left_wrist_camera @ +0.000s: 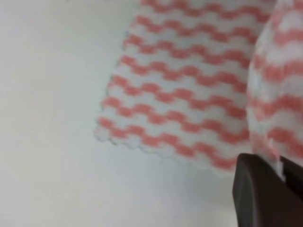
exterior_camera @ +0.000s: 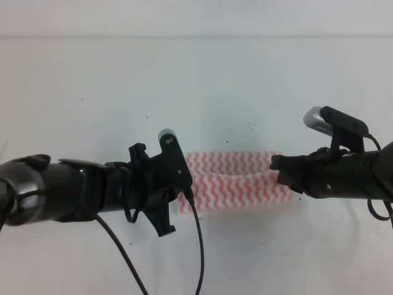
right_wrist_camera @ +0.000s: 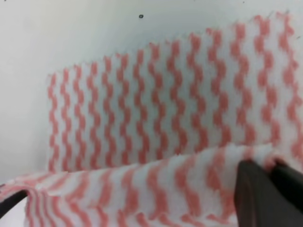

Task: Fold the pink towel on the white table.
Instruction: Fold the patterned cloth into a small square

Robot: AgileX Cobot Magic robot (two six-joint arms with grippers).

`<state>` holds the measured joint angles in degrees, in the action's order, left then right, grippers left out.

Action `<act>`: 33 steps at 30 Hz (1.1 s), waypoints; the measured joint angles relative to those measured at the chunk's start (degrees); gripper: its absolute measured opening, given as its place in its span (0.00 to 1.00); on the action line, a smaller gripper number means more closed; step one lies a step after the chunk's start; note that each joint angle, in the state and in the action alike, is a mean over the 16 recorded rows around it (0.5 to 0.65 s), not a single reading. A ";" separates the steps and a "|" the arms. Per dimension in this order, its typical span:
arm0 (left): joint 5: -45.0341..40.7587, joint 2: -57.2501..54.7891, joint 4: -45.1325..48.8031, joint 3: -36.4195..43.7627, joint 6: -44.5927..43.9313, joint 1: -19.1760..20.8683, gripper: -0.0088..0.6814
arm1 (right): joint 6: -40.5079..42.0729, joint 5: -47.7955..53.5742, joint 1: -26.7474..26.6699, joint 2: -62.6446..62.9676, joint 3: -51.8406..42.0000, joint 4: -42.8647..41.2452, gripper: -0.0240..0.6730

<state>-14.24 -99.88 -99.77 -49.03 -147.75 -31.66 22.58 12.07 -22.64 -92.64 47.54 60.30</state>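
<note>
Pink towel (exterior_camera: 236, 178) with pink-red and white wavy zigzags lies mid-counter, on the white counter (exterior_camera: 92, 67), stretched between both arms. Left hand (left_wrist_camera: 272, 165) is clenched on a lifted towel edge at the towel's left end; right hand (right_wrist_camera: 270, 165) pinches the raised near edge at its right end. From above both hands' fingertips are hidden; the wrist cameras show the raised fold over the flat layer.

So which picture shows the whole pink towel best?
The exterior high view: the pink towel shows nearly end to end on the white table, between both arms. The left wrist view shows one flat corner; the right wrist view shows a lifted edge, close and blurry.
</note>
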 joint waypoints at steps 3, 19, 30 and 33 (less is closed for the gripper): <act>0.42 -0.34 0.28 -0.56 0.02 0.00 0.01 | 0.00 -0.42 0.08 -0.10 0.00 -0.01 0.01; 1.52 -1.05 0.56 -2.15 0.24 0.00 0.01 | -0.01 -0.79 0.26 -2.19 0.00 0.43 0.01; 1.66 -1.38 1.13 -3.80 0.54 -0.01 0.01 | -0.01 -1.86 0.26 -2.68 0.00 0.97 0.01; 1.67 -1.61 1.41 -4.12 0.73 -0.01 0.01 | -0.01 -2.16 0.26 -2.63 0.00 1.08 0.01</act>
<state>-12.57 -101.49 -98.36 -53.15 -147.02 -31.67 22.57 9.91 -22.38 -95.27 47.55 61.38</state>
